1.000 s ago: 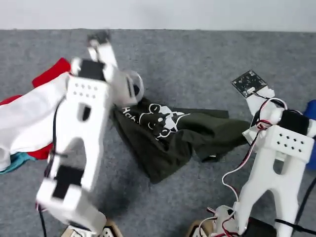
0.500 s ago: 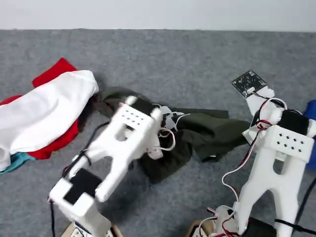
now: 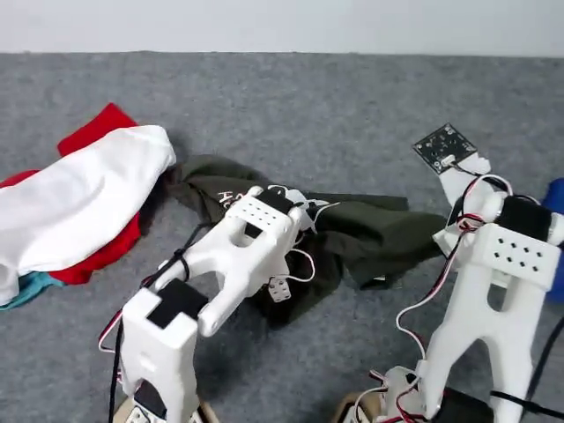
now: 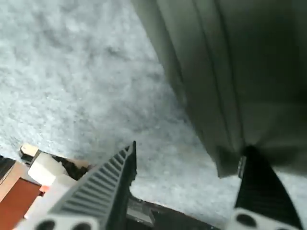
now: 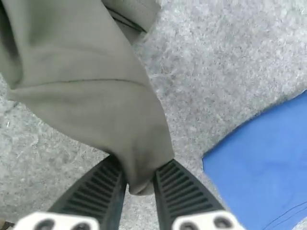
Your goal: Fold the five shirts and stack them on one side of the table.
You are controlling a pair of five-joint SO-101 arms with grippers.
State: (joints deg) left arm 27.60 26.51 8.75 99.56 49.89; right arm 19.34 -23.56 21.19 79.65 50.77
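Note:
A dark green shirt [image 3: 370, 229] with a white print lies crumpled in the middle of the grey table. My left gripper [image 4: 191, 148] is open low over the table at the shirt's near edge [image 4: 230, 72], one finger on bare felt, the other touching the hem. In the high view the left arm [image 3: 238, 256] leans over the shirt's left half. My right gripper [image 5: 139, 167] is shut on a fold of the dark green shirt [image 5: 81, 72] at its right end, where the right arm [image 3: 493, 256] stands.
A pile at the left holds a white shirt [image 3: 79, 203] on a red shirt [image 3: 101, 123], with a teal one [image 3: 22, 286] under them. A blue shirt [image 3: 555, 198] [image 5: 259, 158] lies at the right edge, close to the right gripper.
The left arm swung from the back left, above the pile, down to the dark green shirt's near edge. The shirt's left corner now lies spread toward the white shirt. The right arm kept still.

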